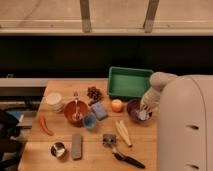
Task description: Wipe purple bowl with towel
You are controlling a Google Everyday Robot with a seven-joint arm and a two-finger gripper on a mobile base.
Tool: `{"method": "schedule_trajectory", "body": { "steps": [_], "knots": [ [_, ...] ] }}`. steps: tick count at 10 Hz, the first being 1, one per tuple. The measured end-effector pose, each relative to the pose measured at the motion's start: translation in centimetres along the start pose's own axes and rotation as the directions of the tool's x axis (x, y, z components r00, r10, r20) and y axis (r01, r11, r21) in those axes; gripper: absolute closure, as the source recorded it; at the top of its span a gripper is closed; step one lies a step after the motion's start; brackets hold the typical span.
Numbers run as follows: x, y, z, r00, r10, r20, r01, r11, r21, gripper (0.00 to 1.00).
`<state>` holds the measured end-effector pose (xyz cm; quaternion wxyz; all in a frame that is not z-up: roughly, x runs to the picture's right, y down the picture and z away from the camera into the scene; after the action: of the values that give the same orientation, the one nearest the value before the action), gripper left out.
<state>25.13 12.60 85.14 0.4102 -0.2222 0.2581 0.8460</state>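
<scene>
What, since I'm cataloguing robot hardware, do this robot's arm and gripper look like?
The arm is bulky, cased in smooth, rounded cream-white shells, with no cables or markings visible. The gripper at its end is pale like the arm and narrower; it is down at the round dark purple bowl.

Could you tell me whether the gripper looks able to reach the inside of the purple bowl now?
Probably yes: the gripper reaches down into the purple bowl, apparently shut on the towel at its tip, and nothing stands between them; the orange fruit beside the bowl sits clear.
</scene>
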Motion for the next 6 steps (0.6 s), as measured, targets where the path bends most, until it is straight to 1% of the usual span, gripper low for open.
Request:
{"method": "schedule_trajectory", "body": {
  "steps": [2,4,5,6],
  "knots": [
    [-0.5,1.0,-0.7,1.000,-0.011,0.018,0.011,1.000,0.004,1.00],
    [0.0,3.1,-1.6,0.998,-0.050,0.037,0.051,0.999,-0.020,1.00],
    [0.5,4.0,-1.9,0.996,-0.079,0.044,0.080,0.996,-0.032,1.00],
    [1.6,4.4,-2.1,0.994,-0.102,0.047,0.105,0.993,-0.049,1.00]
  ]
}}
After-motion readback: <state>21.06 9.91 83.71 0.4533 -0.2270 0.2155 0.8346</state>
